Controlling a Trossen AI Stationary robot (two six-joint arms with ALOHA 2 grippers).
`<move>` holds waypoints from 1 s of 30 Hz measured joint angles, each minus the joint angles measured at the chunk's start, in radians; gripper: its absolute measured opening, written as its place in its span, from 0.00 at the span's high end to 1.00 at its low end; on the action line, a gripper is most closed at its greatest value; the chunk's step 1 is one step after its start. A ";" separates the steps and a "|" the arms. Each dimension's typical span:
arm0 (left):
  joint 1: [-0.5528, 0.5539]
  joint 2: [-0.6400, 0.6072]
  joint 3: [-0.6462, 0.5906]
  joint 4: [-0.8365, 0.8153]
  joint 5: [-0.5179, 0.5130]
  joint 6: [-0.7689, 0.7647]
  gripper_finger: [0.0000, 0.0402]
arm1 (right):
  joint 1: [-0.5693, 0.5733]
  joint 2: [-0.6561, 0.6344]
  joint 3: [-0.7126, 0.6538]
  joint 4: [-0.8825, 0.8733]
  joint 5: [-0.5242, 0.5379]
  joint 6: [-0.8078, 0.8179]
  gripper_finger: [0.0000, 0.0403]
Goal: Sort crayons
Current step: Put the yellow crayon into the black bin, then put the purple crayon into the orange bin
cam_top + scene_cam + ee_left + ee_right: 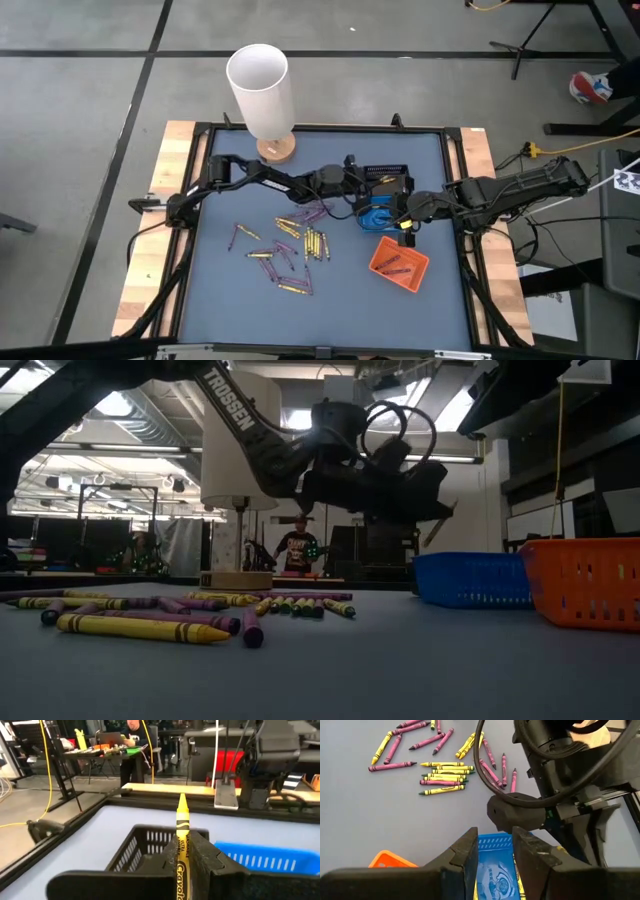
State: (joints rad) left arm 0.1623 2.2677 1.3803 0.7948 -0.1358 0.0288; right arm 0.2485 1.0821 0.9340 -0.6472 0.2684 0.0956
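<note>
Left gripper (182,870) clamped on one yellow crayon (181,840), held above the black tray (145,845); most of the crayons (290,245) lie loose on the mat.

A crayon is light, stiff and waxy under a paper sleeve, so it should pinch easily across its middle but could snap or slip if squeezed hard at the tip; the held one is gripped low on its shaft, point upward. The right gripper (492,857) hovers over the blue tray (495,852) with its fingers apart and nothing between them. Trays: three, black at the far side, blue just near of it, orange tray (398,263) nearest and to the right. In the pile left of the trays I count roughly two dozen crayons, yellow and purple about evenly mixed, though overlaps make that uncertain. The orange tray seems to hold a few.
</note>
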 joint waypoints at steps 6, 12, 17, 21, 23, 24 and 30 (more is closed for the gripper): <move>0.004 0.043 0.104 -0.045 0.000 0.007 0.97 | 0.000 0.000 0.000 0.000 0.000 0.000 0.70; 0.009 0.049 0.115 -0.126 -0.014 0.007 0.97 | 0.000 0.000 0.000 -0.004 -0.001 0.000 0.70; 0.014 0.049 0.115 -0.138 -0.016 0.000 0.94 | 0.000 0.000 0.000 -0.005 0.000 0.000 0.70; 0.014 0.049 0.115 -0.163 -0.016 -0.001 0.86 | 0.000 0.000 0.000 -0.005 0.000 0.000 0.70; 0.014 0.049 0.115 -0.158 -0.016 0.000 0.81 | 0.000 0.000 0.000 -0.004 0.000 0.000 0.70; 0.013 0.049 0.115 -0.155 -0.016 0.000 0.79 | 0.000 0.000 0.000 -0.005 0.000 0.000 0.70; 0.014 0.049 0.115 -0.157 -0.039 0.000 0.68 | 0.000 0.000 0.000 -0.005 0.000 0.000 0.70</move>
State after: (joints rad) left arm 0.1768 2.3169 1.4952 0.6378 -0.1745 0.0288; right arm 0.2485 1.0824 0.9337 -0.6518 0.2680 0.0956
